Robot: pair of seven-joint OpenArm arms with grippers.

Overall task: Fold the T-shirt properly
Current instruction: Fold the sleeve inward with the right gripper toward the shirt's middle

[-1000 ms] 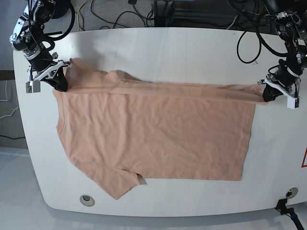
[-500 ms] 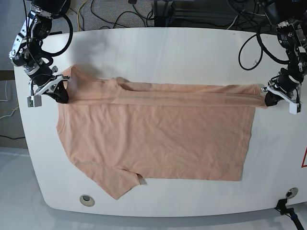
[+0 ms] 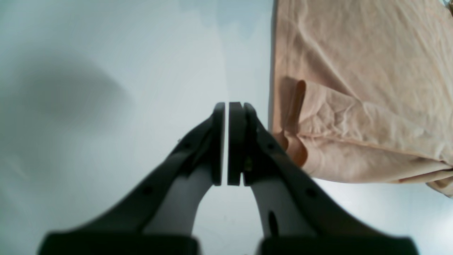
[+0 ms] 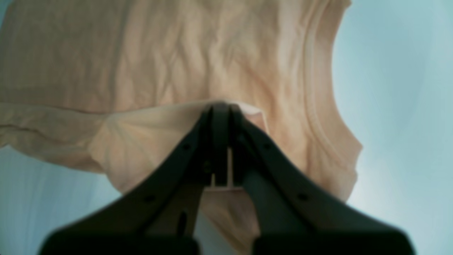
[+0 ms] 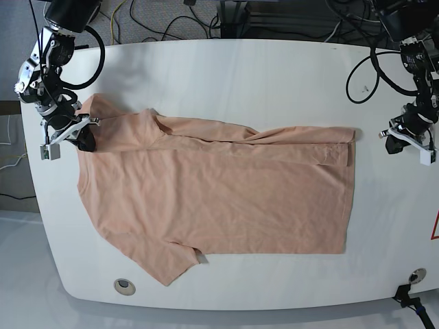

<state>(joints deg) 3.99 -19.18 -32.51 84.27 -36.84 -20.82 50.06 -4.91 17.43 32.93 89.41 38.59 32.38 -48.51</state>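
Gripping T-shirt point(image 4: 219, 63), right tool point(image 4: 220, 106) pinches fabric.

- White table point(image 5: 226, 68) with rounded corners, glossy, a round metal fitting point(image 5: 124, 286) set near its front left corner in the base view.
- Peach T-shirt point(image 5: 219, 199) spread flat across the middle, hem toward the right end, far long edge folded over in a narrow strip.
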